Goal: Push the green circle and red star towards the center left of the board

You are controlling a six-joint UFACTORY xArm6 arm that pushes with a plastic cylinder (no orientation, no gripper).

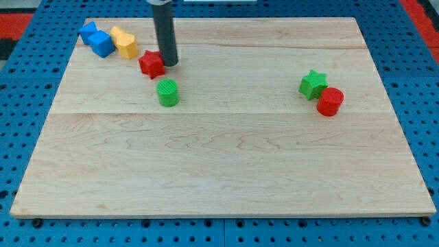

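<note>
Red star (151,64) touches our tip (169,64) on its left; green circle (167,92) sits just below; we carry no gripper, and bare board (226,165) spreads beyond.

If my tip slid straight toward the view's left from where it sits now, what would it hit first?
The red star. My tip sits right against its right side, apparently touching, so a leftward slide meets it at once. Further along that line, slightly higher, lie the yellow block and blue block. The green circle sits below the line.
</note>
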